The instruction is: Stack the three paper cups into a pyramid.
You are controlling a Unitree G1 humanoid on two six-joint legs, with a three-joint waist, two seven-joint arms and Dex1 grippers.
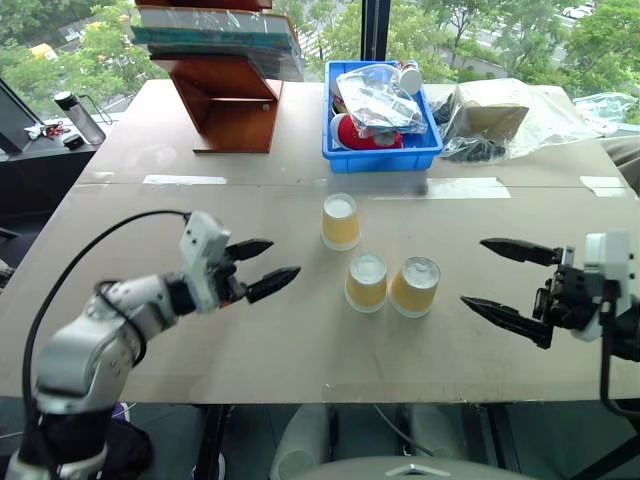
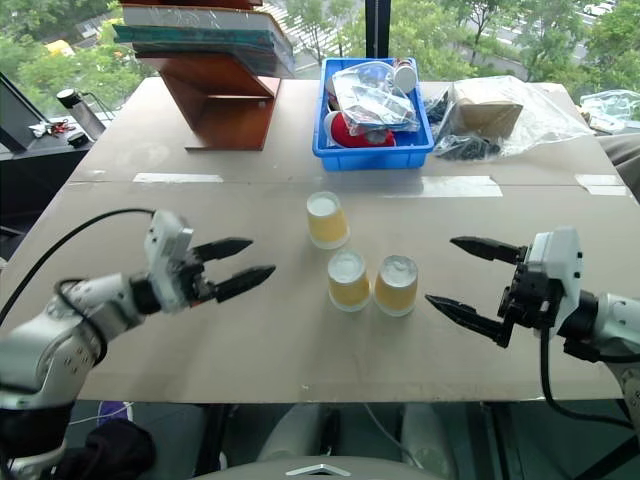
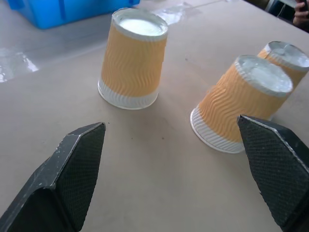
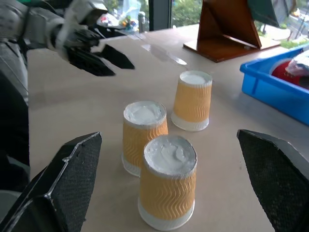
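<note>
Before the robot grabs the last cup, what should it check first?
1. Two base cups side by side, upside down: ok.
2. Third cup upright on its rim, standing apart: ok.
3. Left hand open and empty: ok.
4. Right hand open, clear of the base: ok.
5. Base cups touching each other: cannot tell.
6. Blue bin away from the third cup: ok.

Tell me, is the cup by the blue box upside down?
Yes, upside down. The far cup stands with its narrow white base on top and its wide rim flat on the table.
</note>
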